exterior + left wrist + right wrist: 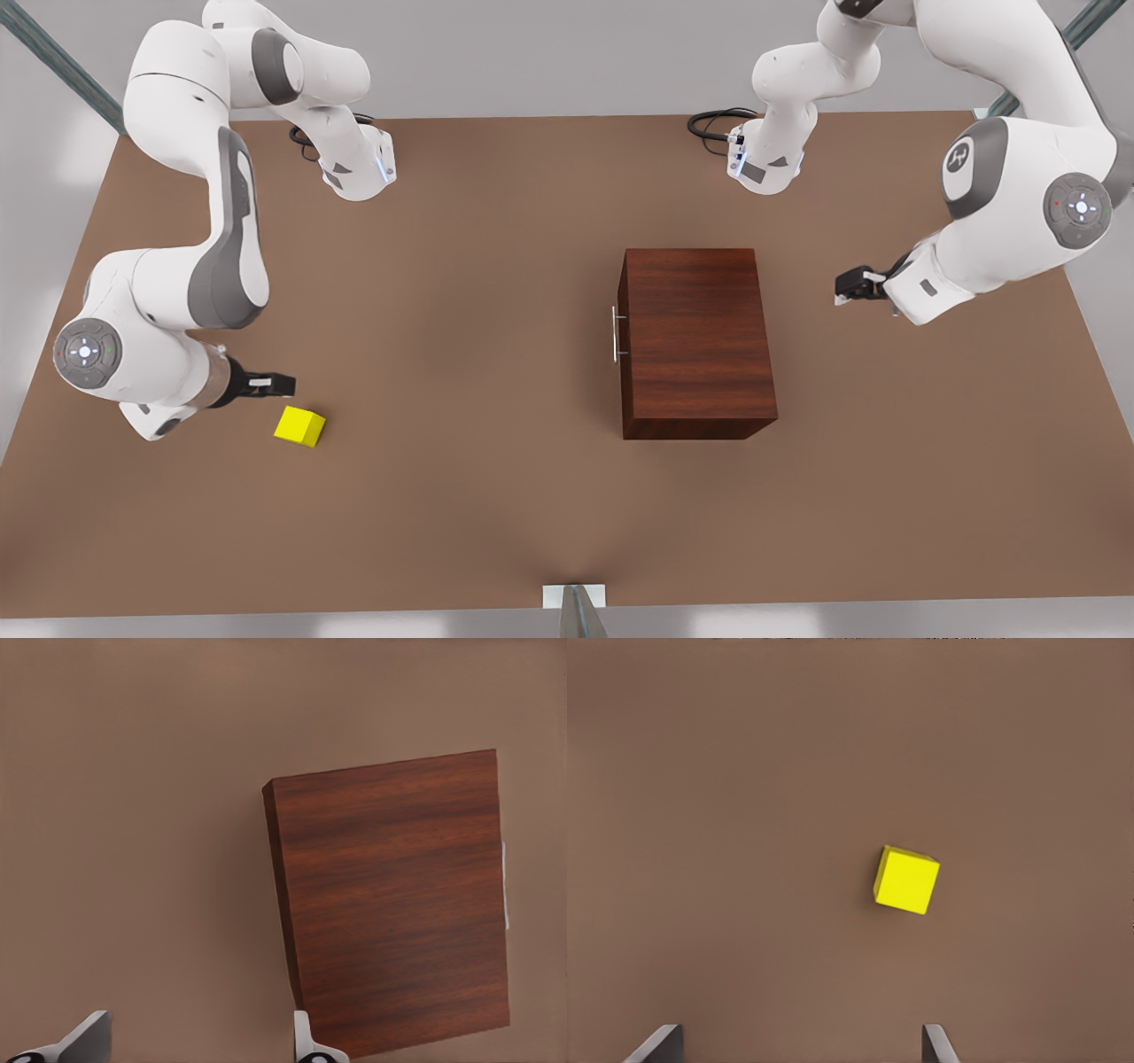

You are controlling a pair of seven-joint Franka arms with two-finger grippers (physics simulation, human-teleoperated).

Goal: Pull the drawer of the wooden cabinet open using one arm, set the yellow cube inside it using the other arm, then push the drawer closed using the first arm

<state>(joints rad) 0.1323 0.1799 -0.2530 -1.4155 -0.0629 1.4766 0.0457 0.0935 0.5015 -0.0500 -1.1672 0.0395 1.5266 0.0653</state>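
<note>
- While the drawer (622, 332) sits fully closed, flush in the face of the wooden cabinet (698, 341), its slim silver bar handle (614, 334) faces the front view's left, toward open table.
- Handling judgement, drawer: rigid and probably sliding straight on its runners; the handle is the only purchase, best taken across the middle of the bar. The bar looks smooth and thin, so a shallow pinch may slip.
- Cabinet: upright near the middle of the brown table (461, 292), plain flat top, nothing on it. It looks heavy, yet a pull could drag it if the drawer binds.
- Yellow cube (300, 426): flat on the table toward the front view's left, well apart from the cabinet. It appears light, stiff and plain-faced; two opposite side faces offer the hold.
- Right gripper (275, 384): just beside the cube, above it and not touching; the right wrist view shows its fingers (660, 1043) spread wide, holding nothing.
- Left gripper (852, 283): on the front view's right, behind the cabinet and away from the handle side; the left wrist view shows its fingers (84, 1038) parted and empty.
- Task status: no step is done yet.
</note>
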